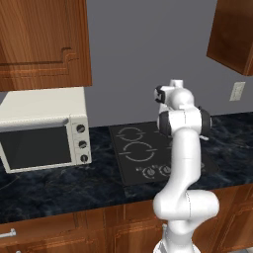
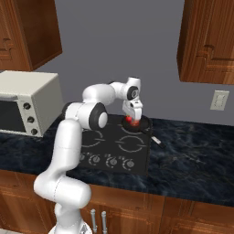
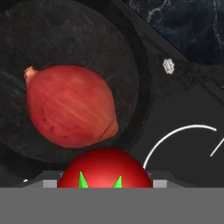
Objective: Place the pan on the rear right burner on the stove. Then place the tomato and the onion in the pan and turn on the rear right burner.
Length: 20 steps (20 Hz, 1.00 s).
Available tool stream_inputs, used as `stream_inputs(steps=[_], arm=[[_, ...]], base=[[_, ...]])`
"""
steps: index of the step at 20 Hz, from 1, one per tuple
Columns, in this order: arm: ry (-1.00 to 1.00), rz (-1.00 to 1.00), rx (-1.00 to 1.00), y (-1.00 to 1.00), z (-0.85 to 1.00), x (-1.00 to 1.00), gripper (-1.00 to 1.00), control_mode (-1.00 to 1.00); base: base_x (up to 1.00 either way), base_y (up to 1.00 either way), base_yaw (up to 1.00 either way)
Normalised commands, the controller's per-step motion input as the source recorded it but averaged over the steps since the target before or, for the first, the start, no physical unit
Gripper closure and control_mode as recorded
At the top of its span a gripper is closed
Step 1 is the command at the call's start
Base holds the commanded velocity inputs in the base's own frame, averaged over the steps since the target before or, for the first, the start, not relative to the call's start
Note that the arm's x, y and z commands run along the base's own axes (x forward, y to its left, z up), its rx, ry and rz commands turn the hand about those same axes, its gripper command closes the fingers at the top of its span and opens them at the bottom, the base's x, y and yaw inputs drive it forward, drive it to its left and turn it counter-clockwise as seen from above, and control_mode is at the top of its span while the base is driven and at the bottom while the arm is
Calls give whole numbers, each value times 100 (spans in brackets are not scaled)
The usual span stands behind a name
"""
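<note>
1. Red, round and glossy, a tomato [image 3: 105, 168] with a green stalk sits at the fingertips of the white arm's hand [image 2: 133, 119], whose jaws stand partly spread around it.
2. Directly below the hand lies the small round black pan [image 3: 65, 39], resting on the rear right burner of the black glass stove [image 2: 114, 151].
3. A reddish papery onion [image 3: 70, 105] already lies inside the pan, its long axis crosswise.
4. The hand view reveals the onion; the right base view shows the pan's handle pointing toward the dark marbled tabletop [image 2: 192, 155].
</note>
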Motion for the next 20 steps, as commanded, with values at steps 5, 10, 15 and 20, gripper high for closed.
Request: stream_inputs(steps=[5,10,15,20], arm=[[0,0,-4,1,-28,11,100,-100],[0,1,-2,4,-25,16,100,-100],[0,0,-3,1,-25,7,100,-100],[0,0,-6,0,-25,1,-100,-100]], base=[[0,0,0],[0,0,0],[0,0,0],[0,0,0]])
